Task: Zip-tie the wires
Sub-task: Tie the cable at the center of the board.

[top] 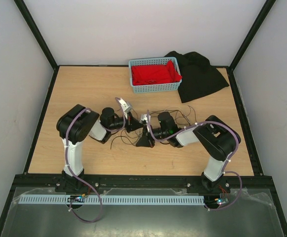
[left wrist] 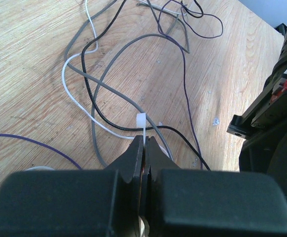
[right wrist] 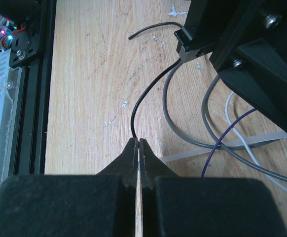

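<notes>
The wires [left wrist: 115, 94] are thin grey, black, white and purple strands lying in loose loops on the wooden table; in the top view they [top: 126, 140] spread around both grippers. My left gripper [left wrist: 144, 140] is shut on a white zip tie [left wrist: 140, 121], whose end sticks up out of the fingertips over the crossing wires. My right gripper [right wrist: 137, 141] is shut on a black wire [right wrist: 146, 96] that curves away from its tips. A translucent zip tie strip [right wrist: 262, 140] lies on the table under grey and purple wires. In the top view the left gripper [top: 133, 125] and the right gripper [top: 144, 139] nearly meet mid-table.
A blue basket [top: 154, 86] with red cloth stands at the back centre, with a black cloth [top: 198, 74] to its right. The other arm's black body [right wrist: 247, 44] hangs close over the wires in the right wrist view. The table's front rail [right wrist: 32, 89] is at the left.
</notes>
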`<state>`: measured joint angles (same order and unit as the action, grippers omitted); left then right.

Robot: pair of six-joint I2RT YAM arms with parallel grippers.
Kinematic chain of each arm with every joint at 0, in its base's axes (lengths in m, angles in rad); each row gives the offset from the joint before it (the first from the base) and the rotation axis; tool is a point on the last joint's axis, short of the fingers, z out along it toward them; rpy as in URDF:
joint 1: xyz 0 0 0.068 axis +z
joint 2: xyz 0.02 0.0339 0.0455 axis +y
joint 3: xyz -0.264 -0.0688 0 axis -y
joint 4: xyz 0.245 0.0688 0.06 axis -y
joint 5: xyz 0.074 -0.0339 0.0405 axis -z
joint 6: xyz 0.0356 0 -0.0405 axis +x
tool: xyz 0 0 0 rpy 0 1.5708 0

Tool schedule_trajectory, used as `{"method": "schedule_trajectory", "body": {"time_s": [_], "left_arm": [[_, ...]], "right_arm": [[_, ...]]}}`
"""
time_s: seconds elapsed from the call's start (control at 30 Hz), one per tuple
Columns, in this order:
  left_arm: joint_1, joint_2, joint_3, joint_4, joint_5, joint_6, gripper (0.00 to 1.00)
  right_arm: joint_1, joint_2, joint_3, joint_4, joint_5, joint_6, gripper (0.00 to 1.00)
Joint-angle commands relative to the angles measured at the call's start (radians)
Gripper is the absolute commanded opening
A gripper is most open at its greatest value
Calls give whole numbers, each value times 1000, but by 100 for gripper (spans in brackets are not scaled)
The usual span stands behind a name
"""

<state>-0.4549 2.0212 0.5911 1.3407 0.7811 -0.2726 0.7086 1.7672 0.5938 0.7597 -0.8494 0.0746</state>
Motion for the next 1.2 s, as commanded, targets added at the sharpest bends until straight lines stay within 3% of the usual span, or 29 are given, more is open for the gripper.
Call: {"method": "schedule_trajectory", "body": {"time_s": [0.0,0.37,0.73,1.17], "left_arm": [[0,20,-4,74,-1,9,0],[-3,-21,-33,140,26,46,0],[-21,-121,-79,140,46,147,0],[-18,-116,-99,140,-8,107,0]], "right_arm": [[-1,-26,17,-18,-41,-2,2],[-35,16,47,-62,-151,75,0],[-67,31,137,-387,-165,-26,0],[-71,-25,100,-347,-82,-34,0]]}}
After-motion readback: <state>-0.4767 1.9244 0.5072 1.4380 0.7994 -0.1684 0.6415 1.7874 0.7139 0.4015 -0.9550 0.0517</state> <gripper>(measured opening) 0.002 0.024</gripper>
